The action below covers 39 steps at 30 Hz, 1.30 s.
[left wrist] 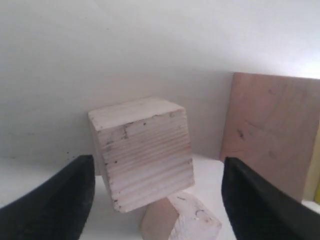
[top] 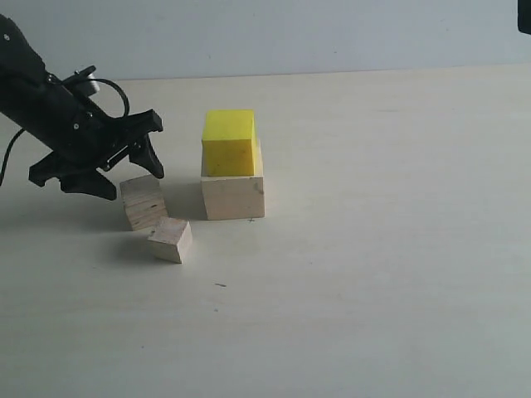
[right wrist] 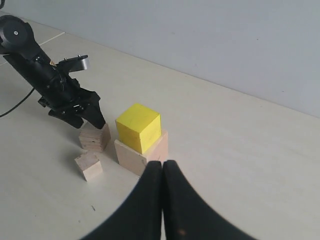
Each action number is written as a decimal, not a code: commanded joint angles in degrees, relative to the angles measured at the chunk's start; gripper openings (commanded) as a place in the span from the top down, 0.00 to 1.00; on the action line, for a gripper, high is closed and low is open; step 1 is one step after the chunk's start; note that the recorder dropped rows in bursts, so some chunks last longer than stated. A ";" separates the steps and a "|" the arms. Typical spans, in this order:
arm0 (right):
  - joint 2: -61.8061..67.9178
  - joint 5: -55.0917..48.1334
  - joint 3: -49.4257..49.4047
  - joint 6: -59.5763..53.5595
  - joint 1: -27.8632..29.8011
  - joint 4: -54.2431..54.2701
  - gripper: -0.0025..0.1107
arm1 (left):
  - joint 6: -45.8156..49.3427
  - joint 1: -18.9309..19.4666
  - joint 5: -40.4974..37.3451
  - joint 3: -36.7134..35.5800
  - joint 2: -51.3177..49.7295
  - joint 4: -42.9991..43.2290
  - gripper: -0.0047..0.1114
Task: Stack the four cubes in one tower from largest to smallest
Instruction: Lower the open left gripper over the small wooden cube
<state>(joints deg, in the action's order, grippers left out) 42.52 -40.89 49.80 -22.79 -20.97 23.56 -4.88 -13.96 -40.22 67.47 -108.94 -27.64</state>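
Note:
The yellow cube (top: 229,143) sits on the large wooden cube (top: 233,196), slightly off square. Left of them the medium wooden cube (top: 143,201) rests on the table, with the small wooden cube (top: 170,240) touching its front corner. My left gripper (top: 133,180) is open and hangs low over the medium cube. In the left wrist view the medium cube (left wrist: 142,150) stands between the spread fingers (left wrist: 55,200) without touching them, and the small cube (left wrist: 182,220) shows just below it. My right gripper (right wrist: 162,166) is shut on nothing, well back from the stack (right wrist: 138,126).
The pale tabletop (top: 373,274) stretches bare to the right and front of the cubes. The large cube's side (left wrist: 272,135) stands close beside one left finger. A grey wall (top: 290,33) closes off the back. A dark part (top: 524,16) shows in the top right corner.

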 commanded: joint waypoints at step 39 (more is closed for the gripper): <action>-0.50 0.53 -0.33 -1.17 0.24 -1.72 0.98 | -3.96 -0.95 -3.73 3.79 -5.55 9.60 0.91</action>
<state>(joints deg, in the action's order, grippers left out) 42.52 -40.89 49.80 -23.67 -20.97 22.10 -10.82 -14.80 -42.93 71.06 -114.47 -20.27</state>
